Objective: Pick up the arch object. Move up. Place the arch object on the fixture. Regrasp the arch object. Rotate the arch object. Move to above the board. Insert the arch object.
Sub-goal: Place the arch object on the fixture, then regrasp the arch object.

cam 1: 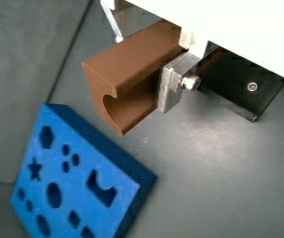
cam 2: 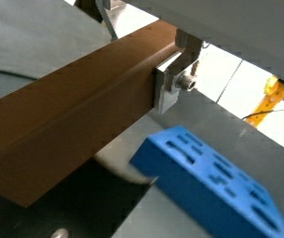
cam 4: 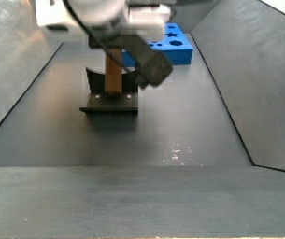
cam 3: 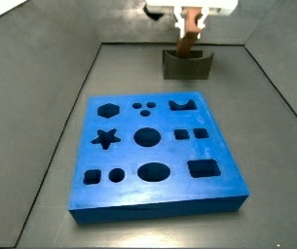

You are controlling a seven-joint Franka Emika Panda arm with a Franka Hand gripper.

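While gripping the arch object (cam 1: 129,82) between flat silver fingers (cam 1: 171,82), hangs over the fixture (cam 3: 187,64) at the far end of the bin, well apart from the board (cam 3: 151,156). Gripper (cam 3: 187,21) seen in both side views directly above the dark scooped block, jaws closed on the orange-brown piece, which leans at a slant there with its lower end down at or just inside the fixture's cradle (cam 4: 109,101); cannot tell whether touching. Reads as the placing step, or the regrasp that follows it.

Looks rigid and solid: plain smooth faces, sharp edges, an arched notch cut into one long side, visible in a wrist view. Probably light for its bulk, wood or printed plastic by the look, so weight unlikely to trouble the grip. Smoothness the greater worry: flat faces against small pads (cam 2: 169,79) may let the long block pivot or slide if held near one end. Not fragile; tolerates firm squeezing.

Best taken across two parallel flat faces, near the middle of the length for balance, keeping pads off the notch where contact would be partial. For insertion, needs a hold leaving the leading end free and the arch profile turned to match the arch-shaped hole (cam 3: 182,103) at the board's far corner. Should seat squarely in the fixture before release, else may tip.
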